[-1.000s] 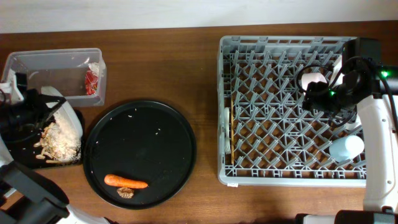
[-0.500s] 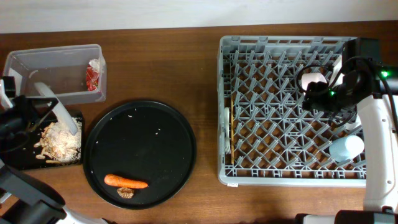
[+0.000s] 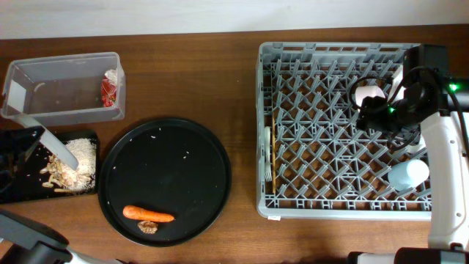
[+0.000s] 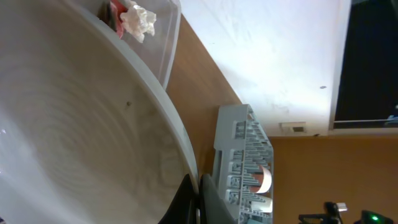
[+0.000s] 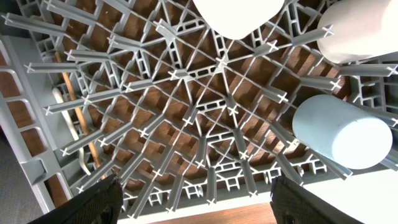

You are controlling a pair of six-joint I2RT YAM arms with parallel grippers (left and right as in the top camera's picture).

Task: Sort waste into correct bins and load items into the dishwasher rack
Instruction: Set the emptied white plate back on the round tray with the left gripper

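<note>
My left gripper (image 4: 200, 198) is shut on the rim of the white plate (image 4: 74, 137), which stands tilted on edge over the shallow black tray (image 3: 15, 192). Beige food scraps (image 3: 73, 163) lie in that tray. The clear tub (image 3: 58, 114) holds the red-and-white wrapper (image 3: 110, 89). The carrot (image 3: 148, 214) and brown morsel (image 3: 149, 227) lie on the round black tray (image 3: 165, 169). My right gripper (image 5: 196, 205) is open and empty above the grey rack (image 3: 293, 198). The rack holds the light blue cup (image 5: 342, 130), white cup (image 5: 360, 28), white bowl (image 5: 236, 15), chopsticks (image 5: 76, 109) and fork (image 5: 61, 99).
The rack fills the right half of the wooden table. The tub, black tray and round tray crowd the left side. The wall runs along the far edge.
My left gripper has tipped the plate up onto its edge and drawn it left. The scraps have slid off it into the black tray. The right arm has not moved.
</note>
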